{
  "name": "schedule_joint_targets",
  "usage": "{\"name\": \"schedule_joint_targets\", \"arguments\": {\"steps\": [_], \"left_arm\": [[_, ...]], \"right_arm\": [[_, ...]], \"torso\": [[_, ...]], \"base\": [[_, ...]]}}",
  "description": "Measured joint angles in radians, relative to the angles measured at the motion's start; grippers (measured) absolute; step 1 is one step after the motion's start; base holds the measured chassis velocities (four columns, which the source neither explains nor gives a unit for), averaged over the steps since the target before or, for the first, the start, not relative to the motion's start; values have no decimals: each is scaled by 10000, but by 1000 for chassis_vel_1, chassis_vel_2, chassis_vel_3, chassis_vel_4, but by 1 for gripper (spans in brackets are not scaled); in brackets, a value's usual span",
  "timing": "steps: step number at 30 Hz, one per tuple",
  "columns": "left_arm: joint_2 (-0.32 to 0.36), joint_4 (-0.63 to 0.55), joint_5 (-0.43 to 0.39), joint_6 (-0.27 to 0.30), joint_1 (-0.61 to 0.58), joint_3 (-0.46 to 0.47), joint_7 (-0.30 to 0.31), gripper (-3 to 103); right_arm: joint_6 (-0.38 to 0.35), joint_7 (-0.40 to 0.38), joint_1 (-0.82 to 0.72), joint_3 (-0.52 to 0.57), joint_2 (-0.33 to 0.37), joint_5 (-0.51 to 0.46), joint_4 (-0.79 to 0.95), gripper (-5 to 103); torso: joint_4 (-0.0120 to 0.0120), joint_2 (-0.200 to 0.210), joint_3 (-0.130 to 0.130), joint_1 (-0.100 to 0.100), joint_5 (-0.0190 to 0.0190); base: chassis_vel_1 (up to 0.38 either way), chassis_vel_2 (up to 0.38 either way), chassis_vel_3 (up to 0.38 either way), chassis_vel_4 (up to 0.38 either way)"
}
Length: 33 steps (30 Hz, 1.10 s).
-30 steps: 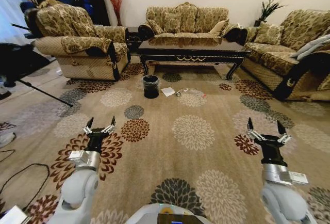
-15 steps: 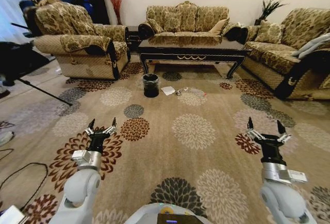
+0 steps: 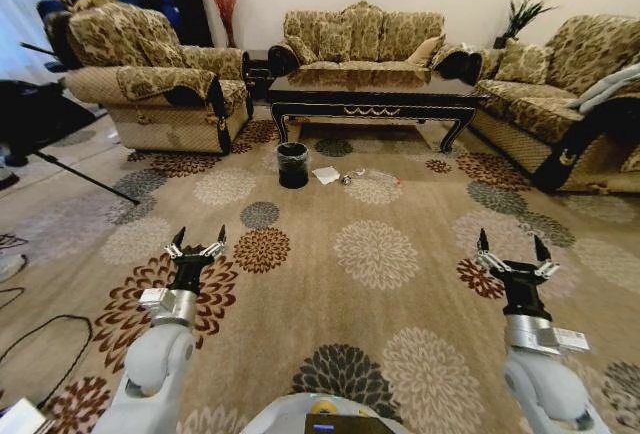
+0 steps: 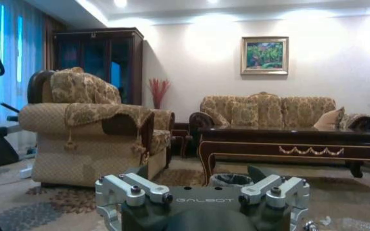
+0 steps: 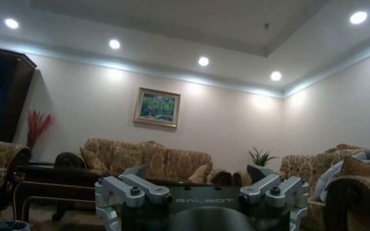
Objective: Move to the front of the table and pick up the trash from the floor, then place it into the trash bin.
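Head view first, nearest to me: my left gripper (image 3: 197,244) hangs low over the floor (image 3: 330,304) on the left with its two fingers spread wide and nothing between them, and my right gripper (image 3: 511,252) does the same on the right, equally spread and empty. From each wrist camera I see the same thing, the two fingers standing apart with only room showing in the gap. A long stretch of patterned carpet lies between me and the work. Farther on, just in front of the table (image 3: 375,100), the trash bin (image 3: 292,166) stands on the carpet, and the trash (image 3: 326,175) lies just to its right: a crumpled white paper, then a tiny dark-and-silver round thing (image 3: 346,181), then what I take for a clear bottle (image 3: 380,178) lying on its side with a red cap, though it is small at this range. I judge the paper light and soft, so I can pinch any raised fold and it will simply crush. I expect the bottle to be light, smooth and springy, prone to roll or squirt out, so I would close across the middle of its body, square to its length. The round object looks too small to judge, and it may sink into the pile.
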State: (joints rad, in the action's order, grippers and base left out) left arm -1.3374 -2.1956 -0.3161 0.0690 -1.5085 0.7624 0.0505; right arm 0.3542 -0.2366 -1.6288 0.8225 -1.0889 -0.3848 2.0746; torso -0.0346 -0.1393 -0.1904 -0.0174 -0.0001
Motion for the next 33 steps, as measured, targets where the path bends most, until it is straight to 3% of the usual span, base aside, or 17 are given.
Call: {"name": "schedule_joint_targets", "arguments": {"steps": [33], "left_arm": [[172, 255, -66, 1, 140, -22, -58, 100]], "right_arm": [[19, 17, 172, -137, -94, 87, -293, 100]], "torso": [[-1, -41, -32, -18, 2]], "base": [[-131, 133, 135, -128]]}}
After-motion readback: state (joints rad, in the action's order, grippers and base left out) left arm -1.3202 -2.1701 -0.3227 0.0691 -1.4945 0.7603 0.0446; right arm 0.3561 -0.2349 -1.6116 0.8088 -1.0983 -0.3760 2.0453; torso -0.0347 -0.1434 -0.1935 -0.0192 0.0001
